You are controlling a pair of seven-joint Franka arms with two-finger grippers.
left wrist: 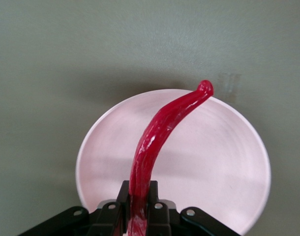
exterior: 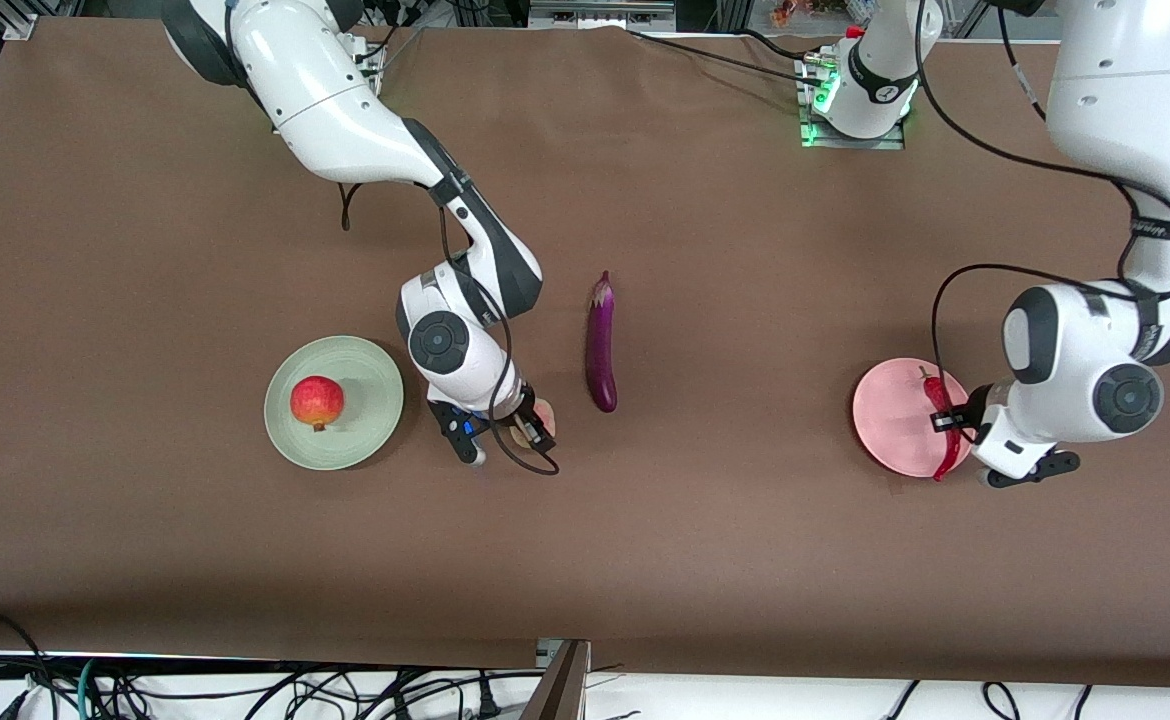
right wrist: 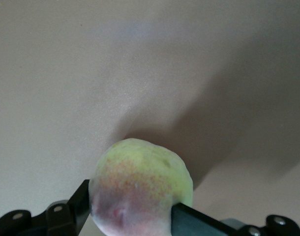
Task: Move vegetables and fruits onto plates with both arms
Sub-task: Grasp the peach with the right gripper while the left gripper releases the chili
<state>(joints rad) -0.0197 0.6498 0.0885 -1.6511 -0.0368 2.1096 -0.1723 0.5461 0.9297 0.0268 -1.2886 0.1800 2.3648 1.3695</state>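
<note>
My right gripper (exterior: 530,430) is shut on the pale peach (exterior: 544,414), low at the table between the green plate (exterior: 370,380) and the purple eggplant (exterior: 601,345). In the right wrist view the peach (right wrist: 140,187) fills the gap between the fingers of that gripper (right wrist: 135,214). The red pomegranate (exterior: 317,402) sits on the green plate. My left gripper (exterior: 951,420) is shut on the red chili (exterior: 940,430) over the pink plate (exterior: 890,415). In the left wrist view the chili (left wrist: 160,132) curves out from the gripper (left wrist: 139,199) above the pink plate (left wrist: 228,162).
The eggplant lies alone on the brown table cloth, midway between the two plates. The left arm's base (exterior: 860,90) stands at the table's back edge. Cables hang below the table's front edge (exterior: 245,690).
</note>
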